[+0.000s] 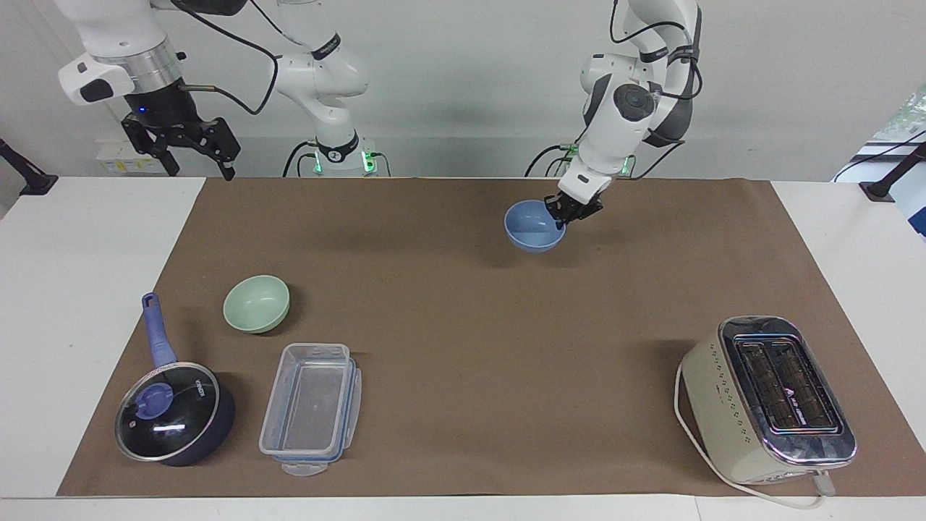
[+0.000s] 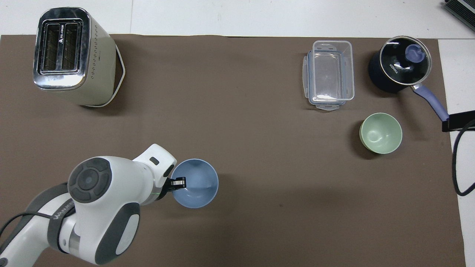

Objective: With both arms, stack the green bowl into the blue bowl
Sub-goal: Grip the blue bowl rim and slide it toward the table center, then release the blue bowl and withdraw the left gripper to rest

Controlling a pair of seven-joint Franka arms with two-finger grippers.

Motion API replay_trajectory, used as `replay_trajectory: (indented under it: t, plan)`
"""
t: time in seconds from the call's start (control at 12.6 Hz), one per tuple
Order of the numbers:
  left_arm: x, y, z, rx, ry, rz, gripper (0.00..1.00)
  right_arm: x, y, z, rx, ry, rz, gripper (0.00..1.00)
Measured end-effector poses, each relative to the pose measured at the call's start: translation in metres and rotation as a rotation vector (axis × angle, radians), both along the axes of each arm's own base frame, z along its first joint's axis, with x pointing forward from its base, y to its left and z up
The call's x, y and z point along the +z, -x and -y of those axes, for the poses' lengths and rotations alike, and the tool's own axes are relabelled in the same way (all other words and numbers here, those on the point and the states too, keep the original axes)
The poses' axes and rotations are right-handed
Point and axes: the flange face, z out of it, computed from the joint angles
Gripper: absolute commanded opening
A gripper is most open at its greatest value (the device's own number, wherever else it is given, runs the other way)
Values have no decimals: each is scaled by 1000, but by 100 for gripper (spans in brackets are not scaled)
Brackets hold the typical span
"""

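Left pincer pinches the blue bowl by its rim, airborne over the worktop's middle. Green bowl sits beside the pot. Right pincer waits, seemingly spread. Next: set blue down gently.

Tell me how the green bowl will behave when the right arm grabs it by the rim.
The green bowl looks like stiff plastic, probably light. Its rounded base may rock or tip under a one-sided pinch. The smooth matte rim could slip.
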Motion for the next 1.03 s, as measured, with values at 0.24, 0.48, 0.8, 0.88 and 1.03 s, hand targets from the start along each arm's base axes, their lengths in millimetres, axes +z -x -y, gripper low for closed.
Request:
replay_trajectory:
  t: [0.24, 0.48, 0.8, 0.88, 1.03]
  plan:
    - [-11, 16, 43, 27, 10, 17, 0, 0, 0, 0, 0, 0, 0, 100]
    - [-32, 11, 83, 63, 15, 5, 0, 0, 0, 0, 0, 0, 0, 100]
    - [-68, 0, 103, 68, 7, -13, 0, 0, 0, 0, 0, 0, 0, 100]
    - [-73, -1, 104, 70, 5, -16, 0, 0, 0, 0, 0, 0, 0, 100]
    - [-77, -1, 104, 71, 3, -18, 70, 0, 0, 0, 0, 0, 0, 100]
